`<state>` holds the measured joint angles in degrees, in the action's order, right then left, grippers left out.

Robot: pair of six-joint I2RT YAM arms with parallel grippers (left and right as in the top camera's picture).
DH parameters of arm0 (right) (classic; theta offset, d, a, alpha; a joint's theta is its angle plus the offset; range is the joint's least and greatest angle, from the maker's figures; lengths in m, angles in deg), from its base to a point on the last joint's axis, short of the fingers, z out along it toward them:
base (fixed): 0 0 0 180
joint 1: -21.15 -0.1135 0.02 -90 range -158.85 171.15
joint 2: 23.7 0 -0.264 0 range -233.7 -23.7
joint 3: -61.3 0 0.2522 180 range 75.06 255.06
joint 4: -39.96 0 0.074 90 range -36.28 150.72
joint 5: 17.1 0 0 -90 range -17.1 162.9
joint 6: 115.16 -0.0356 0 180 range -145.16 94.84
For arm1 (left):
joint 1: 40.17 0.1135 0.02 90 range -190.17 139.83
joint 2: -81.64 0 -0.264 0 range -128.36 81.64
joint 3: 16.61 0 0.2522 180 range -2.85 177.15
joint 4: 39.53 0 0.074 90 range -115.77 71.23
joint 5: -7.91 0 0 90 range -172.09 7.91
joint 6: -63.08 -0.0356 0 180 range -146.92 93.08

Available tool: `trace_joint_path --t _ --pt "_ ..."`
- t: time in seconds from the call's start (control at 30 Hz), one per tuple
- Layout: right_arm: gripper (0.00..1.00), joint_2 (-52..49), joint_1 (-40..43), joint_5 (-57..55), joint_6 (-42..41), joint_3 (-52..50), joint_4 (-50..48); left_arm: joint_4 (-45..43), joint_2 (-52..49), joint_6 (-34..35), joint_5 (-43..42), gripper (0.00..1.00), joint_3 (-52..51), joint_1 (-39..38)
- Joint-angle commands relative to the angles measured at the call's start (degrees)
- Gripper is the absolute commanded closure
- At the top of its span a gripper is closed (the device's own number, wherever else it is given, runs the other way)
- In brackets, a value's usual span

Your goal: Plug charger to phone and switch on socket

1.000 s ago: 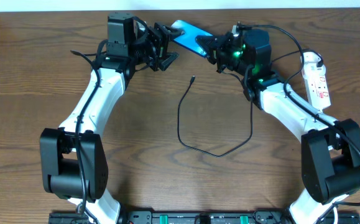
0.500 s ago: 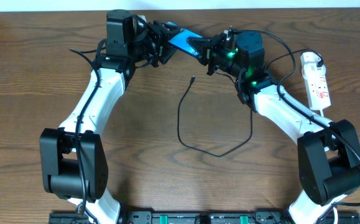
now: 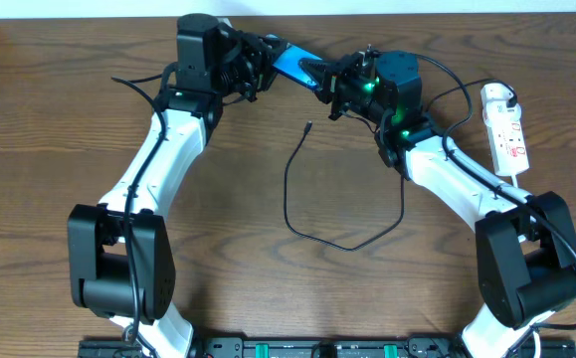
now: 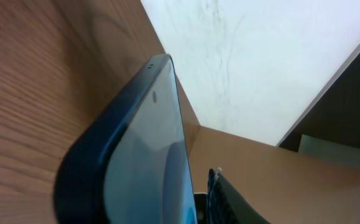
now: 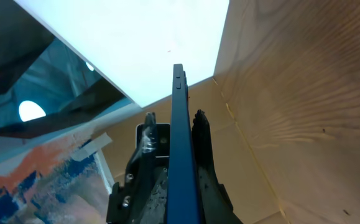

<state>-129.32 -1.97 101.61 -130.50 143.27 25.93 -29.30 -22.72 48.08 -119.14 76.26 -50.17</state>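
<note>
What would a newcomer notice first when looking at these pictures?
The bright blue phone stands out, held at the far side of the table in the right end effector, with the left end effector at its other end. Next, the black charger lies in a loose loop at mid-table, its tip free, and the white socket sits at the right edge.

At the far side of the table [image 3: 59, 119] you have the phone [image 3: 289, 63] between left gripper [image 3: 260, 62] and right gripper [image 3: 328, 86]; charger [image 3: 286, 189] before it, socket [image 3: 507, 135] far right.

Left tool [image 3: 265, 58], right tool [image 3: 325, 82] nearly tip-to-tip
</note>
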Motion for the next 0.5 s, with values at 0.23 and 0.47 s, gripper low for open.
trace_joint_path --t 0.23,0.47 --pt "0.99 0.28 -0.92 2.95 -4.48 1.11 -2.05 -0.92 0.74 2.23 1.73 0.75 0.52 -0.33" --pt "0.99 0.28 -2.49 3.15 -5.4 1.11 -2.29 -1.79 0.72 2.97 1.77 0.81 0.52 -0.37"
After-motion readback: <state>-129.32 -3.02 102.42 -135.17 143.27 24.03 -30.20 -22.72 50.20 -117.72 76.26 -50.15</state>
